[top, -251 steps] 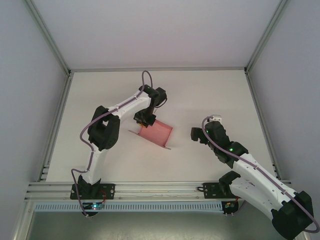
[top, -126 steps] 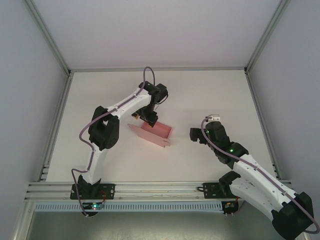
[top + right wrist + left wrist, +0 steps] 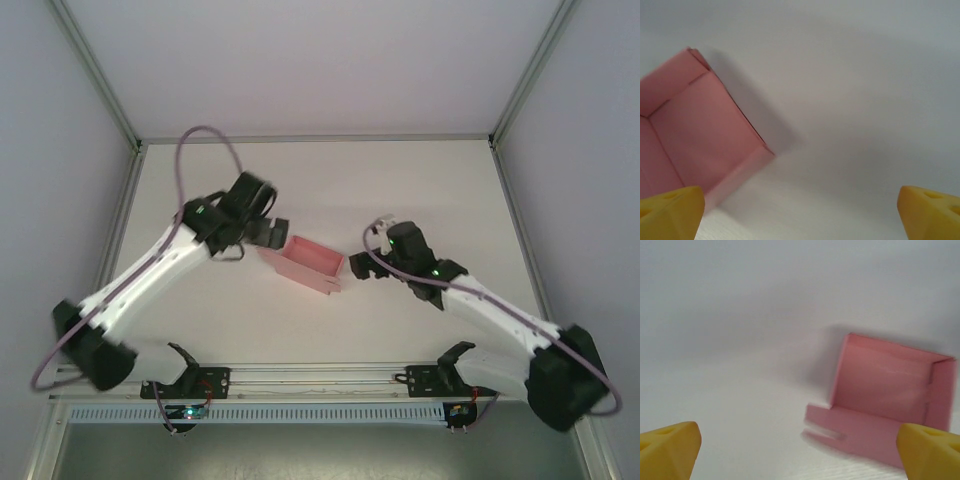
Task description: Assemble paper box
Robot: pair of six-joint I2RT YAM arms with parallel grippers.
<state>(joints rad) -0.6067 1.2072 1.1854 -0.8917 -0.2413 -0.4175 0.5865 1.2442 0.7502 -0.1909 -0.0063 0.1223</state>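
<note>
The paper box (image 3: 305, 265) is a pink open tray with raised walls, lying on the white table (image 3: 420, 190) between the two arms. My left gripper (image 3: 272, 234) hovers just left of the box's left end, open and holding nothing. In the left wrist view its yellow fingertips (image 3: 669, 449) stand wide apart, with the box (image 3: 885, 390) ahead to the right and a tab sticking out at its near corner. My right gripper (image 3: 363, 263) is open just right of the box. The right wrist view has the box (image 3: 695, 130) at its left and the fingertips (image 3: 671, 212) far apart.
Aluminium frame rails (image 3: 300, 378) run along the near edge, and grey walls (image 3: 60, 150) enclose the table on three sides. Bare white table (image 3: 330, 180) lies behind the box and to the right (image 3: 480, 230).
My left gripper has opened and let go of the box, and that arm has swung left and higher. The box has settled on the table. The right gripper has moved left toward the box.
</note>
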